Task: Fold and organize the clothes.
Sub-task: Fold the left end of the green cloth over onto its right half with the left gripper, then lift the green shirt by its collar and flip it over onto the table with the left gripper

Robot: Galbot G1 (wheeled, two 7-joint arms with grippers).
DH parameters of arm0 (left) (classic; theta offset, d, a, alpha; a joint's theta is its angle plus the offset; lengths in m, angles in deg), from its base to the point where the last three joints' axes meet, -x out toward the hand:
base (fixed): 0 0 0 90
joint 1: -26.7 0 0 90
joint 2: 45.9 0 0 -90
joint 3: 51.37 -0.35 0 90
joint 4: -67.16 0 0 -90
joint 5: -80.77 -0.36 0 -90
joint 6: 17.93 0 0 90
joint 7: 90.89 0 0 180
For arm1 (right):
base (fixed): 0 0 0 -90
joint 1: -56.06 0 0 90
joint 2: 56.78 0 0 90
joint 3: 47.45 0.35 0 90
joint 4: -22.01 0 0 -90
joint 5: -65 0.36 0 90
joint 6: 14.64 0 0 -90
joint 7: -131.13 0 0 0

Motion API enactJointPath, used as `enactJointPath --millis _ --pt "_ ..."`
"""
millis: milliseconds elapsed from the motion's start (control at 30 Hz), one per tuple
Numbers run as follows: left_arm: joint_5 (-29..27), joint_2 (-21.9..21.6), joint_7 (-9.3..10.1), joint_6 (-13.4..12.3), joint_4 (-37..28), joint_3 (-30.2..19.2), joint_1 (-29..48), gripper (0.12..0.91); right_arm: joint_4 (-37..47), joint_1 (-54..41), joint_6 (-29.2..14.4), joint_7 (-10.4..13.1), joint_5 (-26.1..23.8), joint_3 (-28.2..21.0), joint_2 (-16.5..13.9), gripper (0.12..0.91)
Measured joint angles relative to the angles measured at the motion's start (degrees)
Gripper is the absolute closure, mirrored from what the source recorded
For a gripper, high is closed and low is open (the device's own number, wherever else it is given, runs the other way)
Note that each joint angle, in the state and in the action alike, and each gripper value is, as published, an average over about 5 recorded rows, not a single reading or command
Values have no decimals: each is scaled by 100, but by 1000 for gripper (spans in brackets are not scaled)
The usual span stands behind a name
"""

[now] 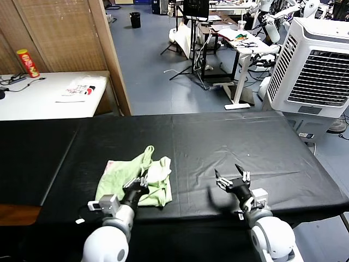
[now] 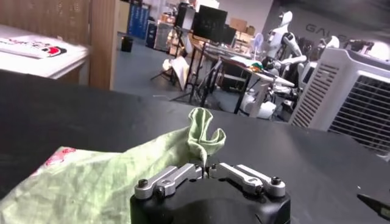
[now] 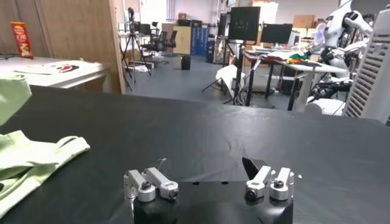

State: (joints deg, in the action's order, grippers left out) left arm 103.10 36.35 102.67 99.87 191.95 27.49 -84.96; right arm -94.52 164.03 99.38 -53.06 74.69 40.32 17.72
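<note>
The clothes are one pale green T-shirt (image 1: 117, 180), lying crumpled on the front left of the black table (image 1: 229, 136). A pink print shows on its left part. My left gripper (image 1: 144, 179) is at the shirt's near right side. In the left wrist view this gripper (image 2: 206, 167) is shut on a fold of the T-shirt (image 2: 109, 176), and a twisted peak of cloth rises just beyond the jaws. My right gripper (image 1: 232, 176) stands open over bare table to the right, with nothing between its fingers. From the right wrist view the right gripper (image 3: 206, 167) is well apart from the shirt (image 3: 30, 161).
A white table at the back left carries a red chips can (image 1: 27, 63) and a white flat item with red-black print (image 1: 79, 89). A wooden partition (image 1: 109, 49) stands behind the black table. A white air cooler (image 1: 316, 65) stands at the right.
</note>
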Motion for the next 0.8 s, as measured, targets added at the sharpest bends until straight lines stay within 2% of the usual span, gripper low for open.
enactJointPath --millis 100,200,467,567,633,800 --pt "-114 73 -48 -45 -62 -25 -19 886 2 -6 0 -13 -7 -37 3 227" --pt "-99 108 -103 -71 -79 -47 -51 817 15 -40 -1 -30 -9 -84 1 227" --pt "431 241 -74 -244 7 -79 -128 383 144 -279 -11 -140 15 -362 -24 227" --pt "526 184 -151 -309 81 41 -178 267 200 -422 -11 -226 84 -563 -42 227" --pt "523 93 -186 -350 125 179 -195 241 251 -547 -10 -277 137 -751 -48 227" --pt "293 -240 -308 -527 121 702 -290 233 450 -980 10 -315 184 -1405 37 227"
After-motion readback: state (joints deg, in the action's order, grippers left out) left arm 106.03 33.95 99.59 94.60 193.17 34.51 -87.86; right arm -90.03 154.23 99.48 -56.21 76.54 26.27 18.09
